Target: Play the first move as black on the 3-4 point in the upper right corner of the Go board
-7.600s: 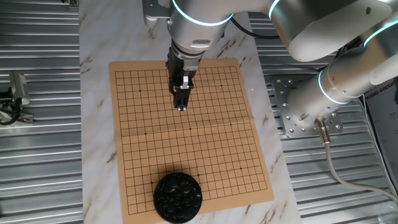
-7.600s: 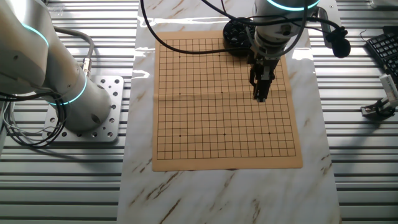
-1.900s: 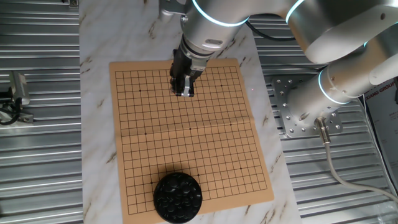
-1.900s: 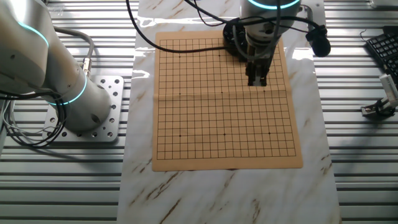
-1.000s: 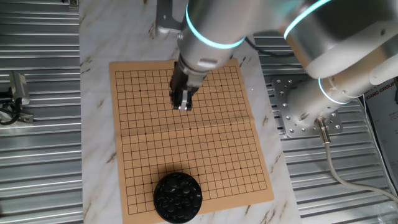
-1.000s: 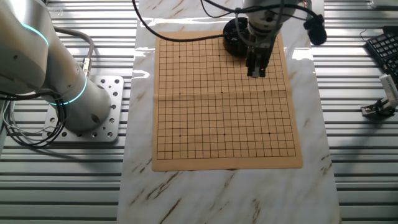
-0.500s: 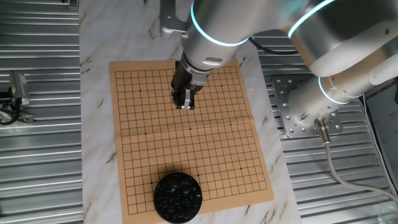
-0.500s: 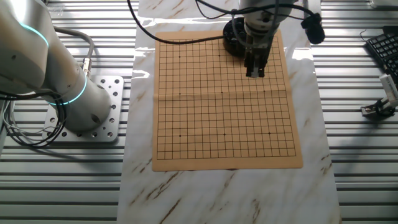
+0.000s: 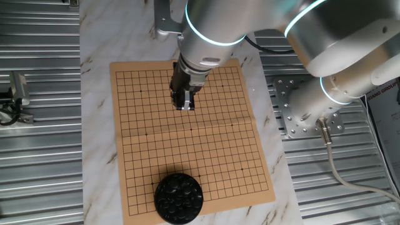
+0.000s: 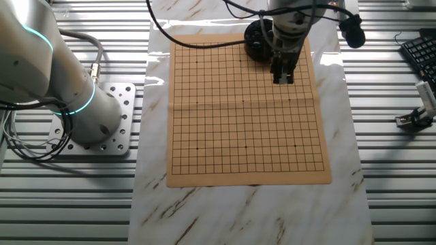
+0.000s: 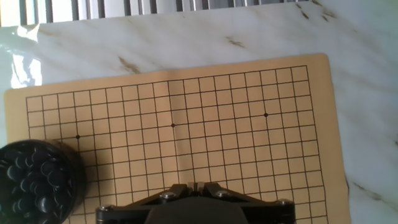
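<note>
The tan Go board lies on the marble table, with no stone on its grid. It also shows in the other fixed view and in the hand view. Several glossy black stones fill the round black bowl at one board edge. The bowl also shows in the hand view and, partly behind the arm, in the other fixed view. My gripper hangs over the board's middle columns, several lines from the bowl. In the hand view its fingertips are pressed together, with no stone visible between them.
The marble slab sits on a ribbed metal table. The arm's base plate stands beside the board. A second arm base is on the other side. A small clamp and a keyboard edge lie far off.
The gripper has shifted only slightly sideways over the board in the last second and the wrist has turned a little. It has closed. Nothing on the board has changed.
</note>
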